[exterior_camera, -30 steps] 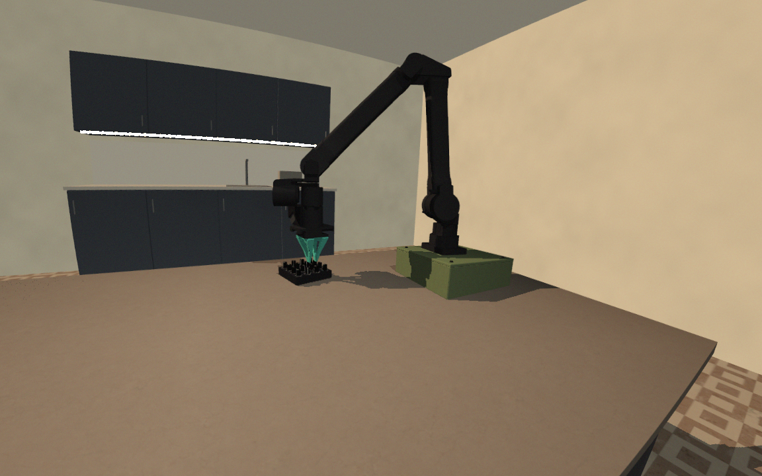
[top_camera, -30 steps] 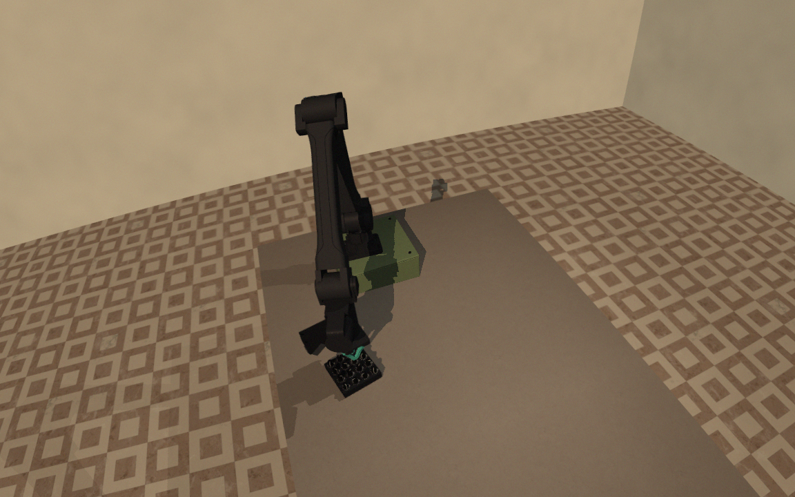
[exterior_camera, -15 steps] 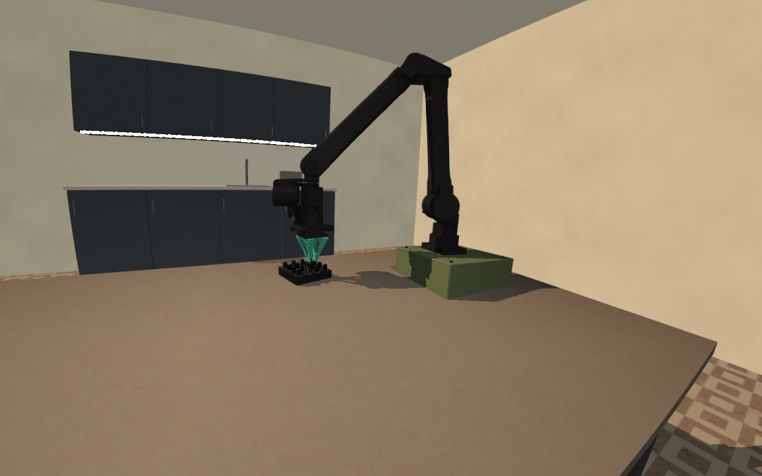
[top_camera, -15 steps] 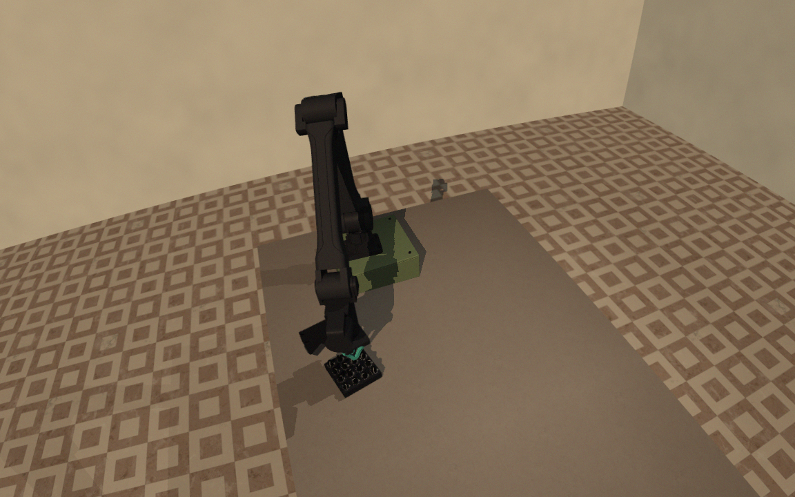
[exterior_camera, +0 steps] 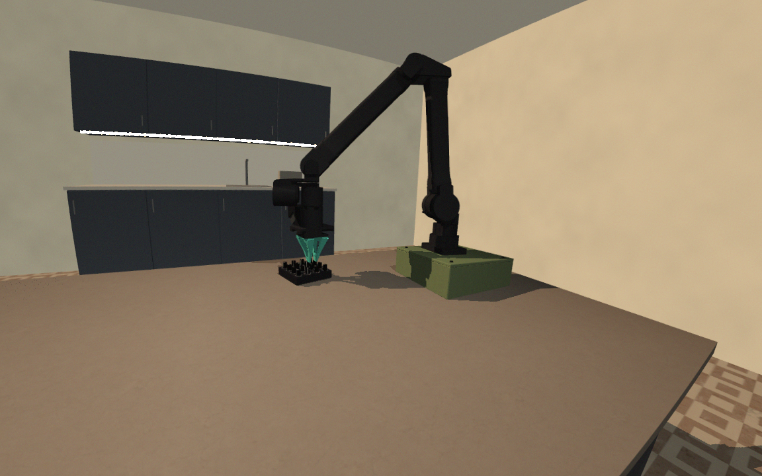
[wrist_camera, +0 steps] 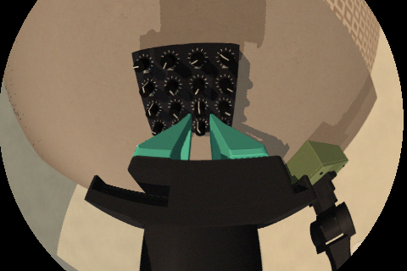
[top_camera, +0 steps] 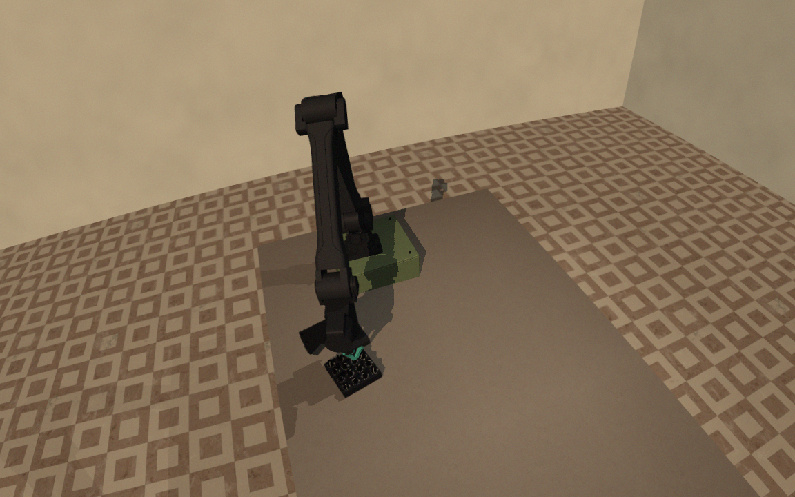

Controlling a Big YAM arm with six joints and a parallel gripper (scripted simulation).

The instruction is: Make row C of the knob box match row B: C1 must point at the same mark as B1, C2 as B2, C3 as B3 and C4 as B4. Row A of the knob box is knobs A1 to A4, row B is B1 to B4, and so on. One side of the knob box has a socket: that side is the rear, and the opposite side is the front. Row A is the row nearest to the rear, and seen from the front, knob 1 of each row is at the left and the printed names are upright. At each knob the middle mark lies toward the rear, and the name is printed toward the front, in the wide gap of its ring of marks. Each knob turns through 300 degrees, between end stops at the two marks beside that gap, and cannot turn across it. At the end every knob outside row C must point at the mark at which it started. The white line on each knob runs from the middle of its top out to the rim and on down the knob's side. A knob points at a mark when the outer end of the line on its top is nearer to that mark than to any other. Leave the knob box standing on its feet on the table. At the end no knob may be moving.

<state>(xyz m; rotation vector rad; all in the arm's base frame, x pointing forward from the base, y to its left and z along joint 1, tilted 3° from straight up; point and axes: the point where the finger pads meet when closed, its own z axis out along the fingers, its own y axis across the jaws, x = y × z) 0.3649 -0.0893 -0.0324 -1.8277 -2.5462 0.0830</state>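
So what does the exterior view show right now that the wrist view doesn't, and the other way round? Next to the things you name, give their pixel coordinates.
Only the exterior view: dark cupboards (exterior_camera: 182, 94) on the wall, a faucet (exterior_camera: 246, 172), and the light strip (exterior_camera: 194, 138) under the upper cupboards.

Only the wrist view: the white lines on individual knobs, readable from above, though the hand (exterior_camera: 313, 260) (wrist_camera: 200, 118) hides some of the nearest row.

Both: the knob box (exterior_camera: 297, 279) (wrist_camera: 144, 97), the hand's green fingers, and the olive base block (exterior_camera: 471, 277) (wrist_camera: 311, 158).

Place: looks like a kitchen tbh
Cabinets: dark ones (exterior_camera: 182, 231), up and down
Counter: faucet (exterior_camera: 246, 172) near its right end
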